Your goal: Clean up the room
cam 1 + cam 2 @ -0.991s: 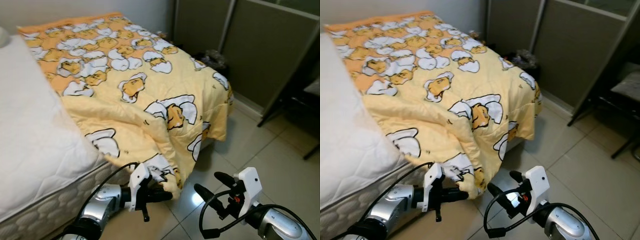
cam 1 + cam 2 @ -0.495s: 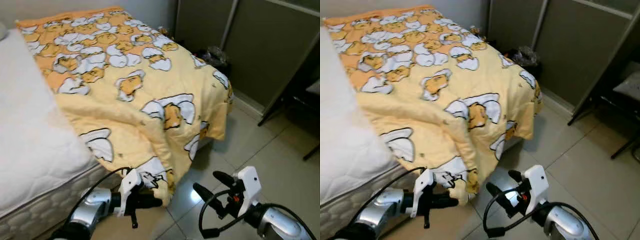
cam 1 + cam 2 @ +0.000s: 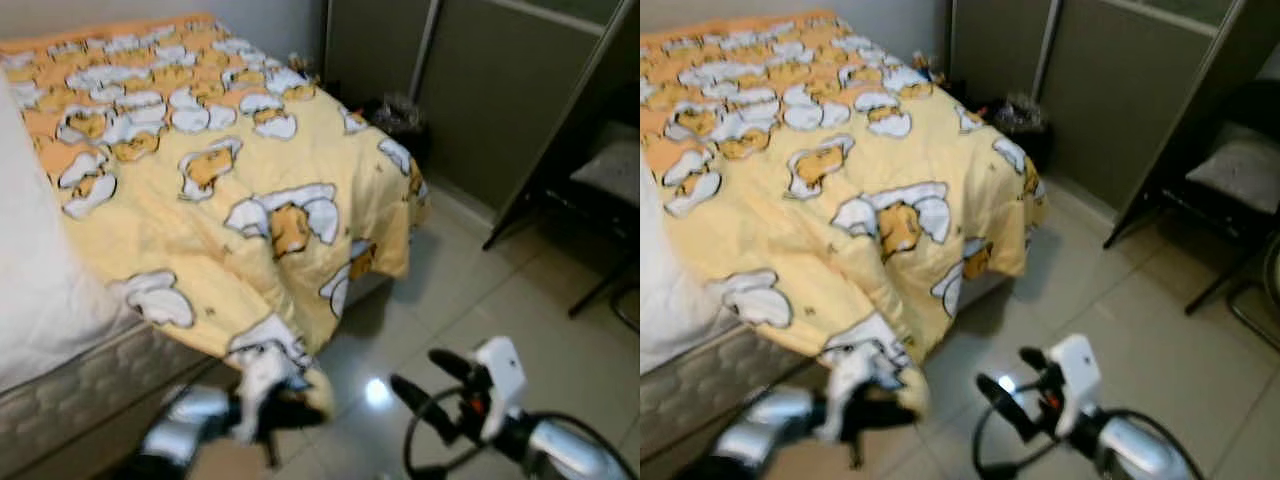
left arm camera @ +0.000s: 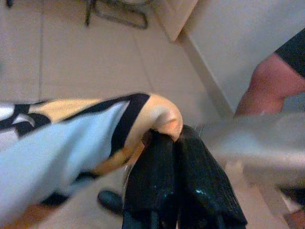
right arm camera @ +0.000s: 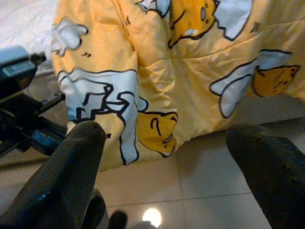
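Observation:
A yellow blanket (image 3: 250,170) printed with white and orange cartoon eggs covers the bed and hangs over its foot end. My left gripper (image 3: 298,405), blurred, is low in front of the bed and shut on the blanket's hanging corner (image 4: 159,117). The left wrist view has both black fingers (image 4: 190,186) pressed together on that corner. My right gripper (image 3: 415,368) hovers over the floor tiles to the right, open, nothing between its fingers. In the right wrist view its fingers (image 5: 71,176) stand wide apart facing the hanging blanket (image 5: 157,62).
A bare white mattress (image 3: 30,300) shows at the left. Dark sliding doors (image 3: 480,90) line the back, with a dark bag (image 3: 395,110) at their foot. A chair (image 3: 600,190) stands at the right. A person's leg (image 4: 271,81) is near the left gripper.
The whole picture has swung so the bed sits further left, and it is blurred: the camera moved. The left gripper still holds the blanket corner, a little lower. The right gripper stays open.

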{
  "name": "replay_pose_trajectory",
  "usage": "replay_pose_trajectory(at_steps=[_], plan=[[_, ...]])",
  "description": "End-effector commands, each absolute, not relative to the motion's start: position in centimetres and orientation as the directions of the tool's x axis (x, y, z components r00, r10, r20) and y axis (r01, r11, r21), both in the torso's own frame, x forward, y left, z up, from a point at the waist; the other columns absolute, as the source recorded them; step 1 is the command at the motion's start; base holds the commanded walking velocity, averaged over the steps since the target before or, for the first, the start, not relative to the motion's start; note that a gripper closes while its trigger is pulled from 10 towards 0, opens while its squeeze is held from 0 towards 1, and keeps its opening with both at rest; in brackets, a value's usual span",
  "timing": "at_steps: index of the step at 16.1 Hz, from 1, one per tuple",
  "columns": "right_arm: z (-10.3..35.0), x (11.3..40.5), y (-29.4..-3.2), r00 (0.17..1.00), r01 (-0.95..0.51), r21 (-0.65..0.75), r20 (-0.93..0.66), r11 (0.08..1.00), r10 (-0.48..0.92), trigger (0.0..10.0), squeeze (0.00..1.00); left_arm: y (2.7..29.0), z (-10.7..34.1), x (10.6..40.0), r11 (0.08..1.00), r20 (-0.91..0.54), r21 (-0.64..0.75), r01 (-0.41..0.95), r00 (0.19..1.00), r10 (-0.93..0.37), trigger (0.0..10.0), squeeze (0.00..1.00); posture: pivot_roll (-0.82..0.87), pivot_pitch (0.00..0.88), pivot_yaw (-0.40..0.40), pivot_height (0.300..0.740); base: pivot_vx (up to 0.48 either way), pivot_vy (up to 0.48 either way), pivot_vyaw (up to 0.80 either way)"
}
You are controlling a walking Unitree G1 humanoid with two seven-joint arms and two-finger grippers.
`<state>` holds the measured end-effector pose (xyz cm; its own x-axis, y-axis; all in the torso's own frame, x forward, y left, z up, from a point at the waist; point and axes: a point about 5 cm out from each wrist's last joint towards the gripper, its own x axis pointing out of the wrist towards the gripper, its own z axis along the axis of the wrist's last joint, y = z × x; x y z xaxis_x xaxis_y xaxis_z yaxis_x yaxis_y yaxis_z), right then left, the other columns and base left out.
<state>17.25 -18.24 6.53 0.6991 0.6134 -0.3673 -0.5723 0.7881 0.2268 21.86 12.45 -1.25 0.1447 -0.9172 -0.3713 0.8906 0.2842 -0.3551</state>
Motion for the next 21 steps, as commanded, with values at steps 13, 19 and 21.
replay_pose_trajectory(at_steps=[13, 19, 21], plan=[[6.6, 17.1, -17.7, 0.682, -0.594, 0.244, -0.353, 0.767, 0.641, 10.0, 0.0, 16.5, -1.8, 23.4, 0.281, -0.729, 0.011, 0.96, 0.2, -0.655, 10.0, 1.0, -0.19, 0.043, -0.002, 0.74, 0.0, 0.0, 0.0], [6.4, 17.2, -17.7, 0.69, -0.582, 0.253, -0.348, 0.773, 0.634, 10.0, 0.0, 17.0, 0.3, 23.0, 0.147, -0.686, 0.044, 0.988, 0.137, -0.715, 10.0, 1.0, -0.18, 0.022, -0.004, 0.74, 0.0, 0.0, 0.0], [6.4, 17.3, -17.8, 0.696, -0.576, 0.255, -0.346, 0.777, 0.629, 10.0, 0.0, 17.0, 0.7, 23.2, 0.161, -0.664, 0.065, 0.985, 0.163, -0.73, 10.0, 1.0, -0.17, 0.015, -0.007, 0.74, 0.0, 0.0, 0.0]])
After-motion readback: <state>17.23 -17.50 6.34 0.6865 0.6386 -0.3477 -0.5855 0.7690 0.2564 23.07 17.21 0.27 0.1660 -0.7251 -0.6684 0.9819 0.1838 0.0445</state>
